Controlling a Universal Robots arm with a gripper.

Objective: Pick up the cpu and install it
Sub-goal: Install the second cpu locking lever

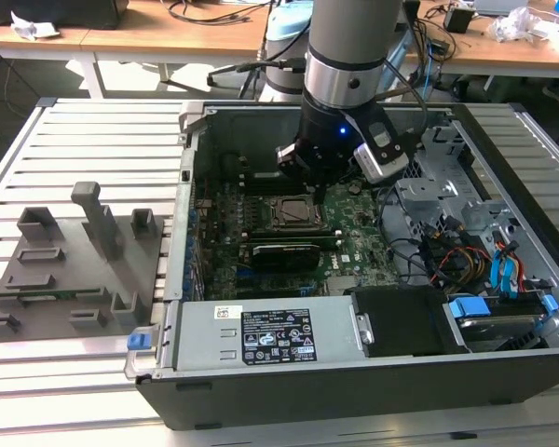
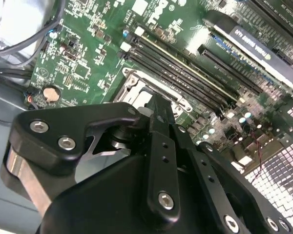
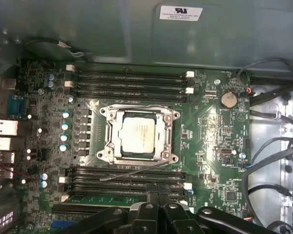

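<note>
The cpu (image 3: 138,136), a silvery square chip, lies flat inside the metal socket frame (image 3: 107,141) on the green motherboard (image 3: 210,131). In the exterior view the cpu (image 1: 292,212) sits in the middle of the open computer case. My gripper (image 1: 309,183) hangs just above the board, a little behind the socket. Its black fingertips (image 3: 154,197) are pressed together over the memory slots beside the socket, and nothing is held between them. In the second wrist view the gripper (image 2: 155,101) points down at the socket frame (image 2: 136,83), which its own body partly hides.
A black graphics card (image 1: 284,253) lies in front of the socket. The power supply (image 1: 261,335) lines the case's front. Loose cables (image 1: 447,251) and drive bays fill the exterior view's right. A grey fixture block (image 1: 74,261) stands outside the case at the left.
</note>
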